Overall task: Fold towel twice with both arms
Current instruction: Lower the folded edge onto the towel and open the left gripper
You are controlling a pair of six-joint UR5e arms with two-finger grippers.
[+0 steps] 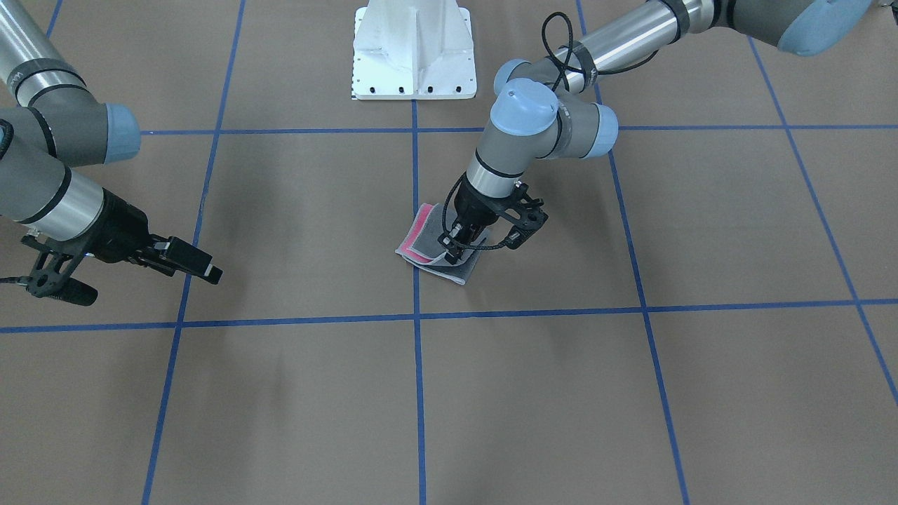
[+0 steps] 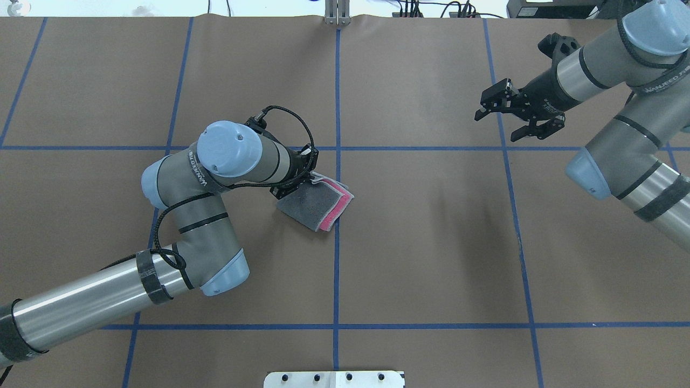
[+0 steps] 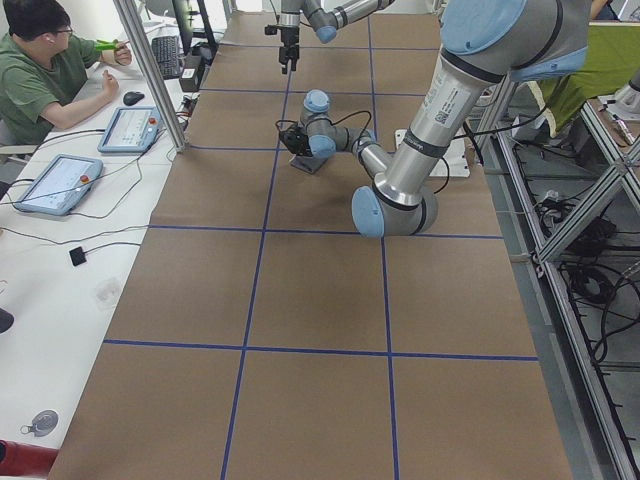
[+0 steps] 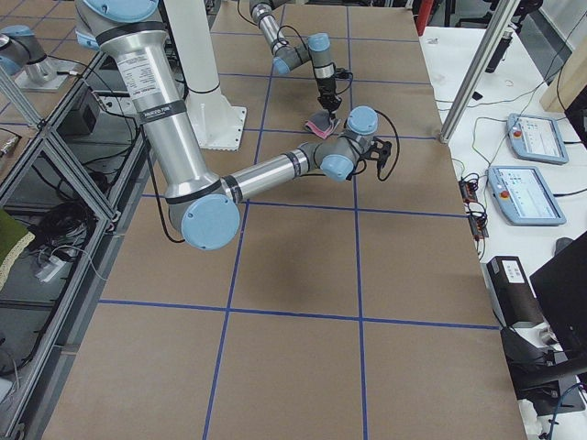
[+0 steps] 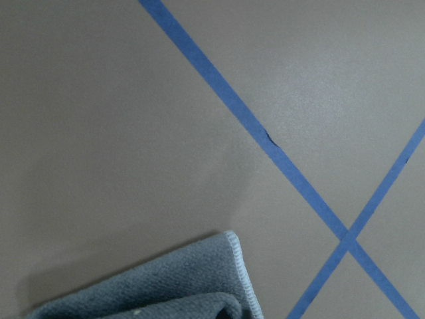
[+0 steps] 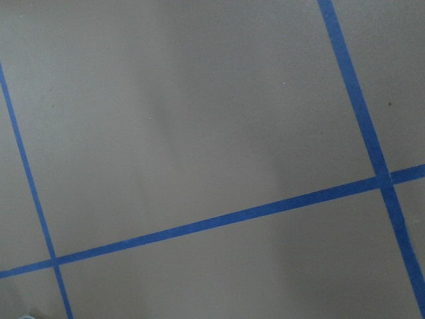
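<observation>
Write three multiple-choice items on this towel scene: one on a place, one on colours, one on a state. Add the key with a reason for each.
1. Where does the towel lie?
A) on the white pedestal
B) across the centre blue tape line, at the left pincer
C) hanging off the table's edge

2. Which colours show on the folded towel?
A) green and white
B) black all over
C) dark grey on top, pink along an edge

3. How is the right pincer?
A) open, holding nothing, far from the towel
B) shut on the towel
C) out of every view

Key:
1 B, the overhead view shows it lying over that line.
2 C, a grey layer faces up with pink peeking out.
3 A, its jaws stand spread with nothing between them.
</observation>
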